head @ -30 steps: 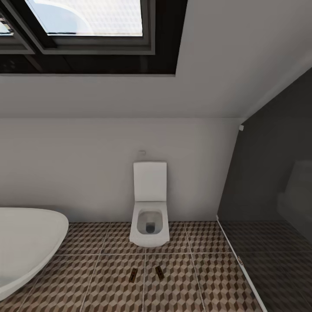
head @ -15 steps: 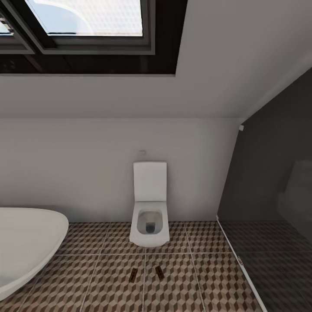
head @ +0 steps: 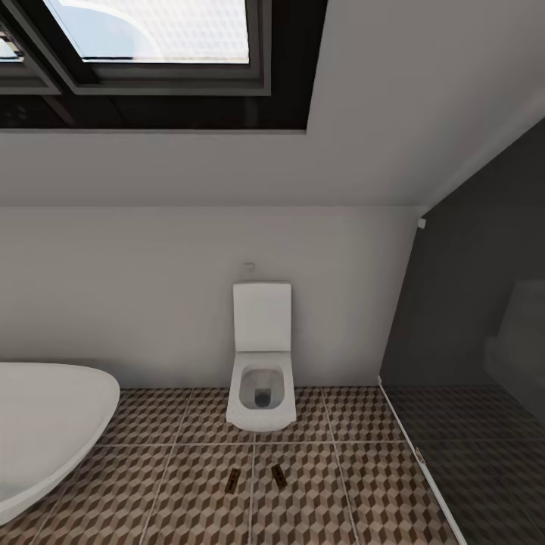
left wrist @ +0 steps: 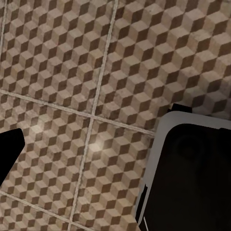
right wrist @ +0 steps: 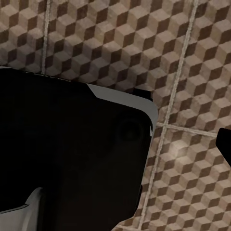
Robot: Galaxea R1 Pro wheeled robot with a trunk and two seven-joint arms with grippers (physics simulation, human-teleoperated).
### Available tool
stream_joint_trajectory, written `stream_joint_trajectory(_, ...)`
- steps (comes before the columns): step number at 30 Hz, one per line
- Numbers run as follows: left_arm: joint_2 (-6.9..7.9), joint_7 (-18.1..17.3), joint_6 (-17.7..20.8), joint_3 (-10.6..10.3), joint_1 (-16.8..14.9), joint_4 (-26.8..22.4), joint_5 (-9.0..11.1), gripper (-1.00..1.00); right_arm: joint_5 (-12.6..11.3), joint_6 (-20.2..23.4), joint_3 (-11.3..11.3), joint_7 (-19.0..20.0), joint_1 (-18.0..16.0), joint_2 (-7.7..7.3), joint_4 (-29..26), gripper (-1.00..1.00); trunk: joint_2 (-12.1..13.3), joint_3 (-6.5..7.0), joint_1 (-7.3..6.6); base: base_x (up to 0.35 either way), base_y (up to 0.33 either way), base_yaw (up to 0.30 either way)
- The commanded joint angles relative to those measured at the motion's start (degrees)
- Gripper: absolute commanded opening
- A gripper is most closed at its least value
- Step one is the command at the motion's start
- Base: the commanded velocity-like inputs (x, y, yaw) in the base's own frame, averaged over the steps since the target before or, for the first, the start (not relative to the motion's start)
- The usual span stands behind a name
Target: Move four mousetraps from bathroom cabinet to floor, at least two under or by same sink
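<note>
Two mousetraps lie flat on the bathroom floor (head: 189, 499) in front of the toilet, one (head: 233, 480) left of a grout line and one (head: 278, 474) right of it, about a hand's width apart. The cabinet and the sink are out of view. The left wrist view looks down on the cube-patterned floor (left wrist: 72, 72), with one dark fingertip (left wrist: 9, 151) at the picture's edge. In the right wrist view another dark fingertip (right wrist: 225, 147) juts in over the same floor (right wrist: 192, 57). Neither fingertip touches anything, and I cannot tell how the jaws stand.
A white toilet (head: 261, 378) stands against the far wall. A white oval bathtub (head: 45, 424) fills the near left. A dark glass partition (head: 469, 363) closes off the right. My own dark base (left wrist: 192, 178) (right wrist: 67, 154) shows below both wrists.
</note>
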Motion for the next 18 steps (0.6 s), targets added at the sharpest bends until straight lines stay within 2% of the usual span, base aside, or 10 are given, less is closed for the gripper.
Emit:
stream_joint_trajectory(1, -0.03, 0.1, -0.2, -0.3, -0.1, 0.2, 0.1, 1.00, -0.6, -0.2, 0.5, 0.2, -0.1, -0.02, 0.0, 1.00, -0.1, -0.13, 0.04, 0.000, 0.000, 0.000)
stream_joint_trajectory(18, -0.03, 0.1, -0.2, -0.3, -0.1, 0.2, 0.1, 1.00, -0.6, -0.2, 0.5, 0.2, -0.1, -0.02, 0.0, 1.00, -0.1, -0.13, 0.04, 0.000, 0.000, 0.000)
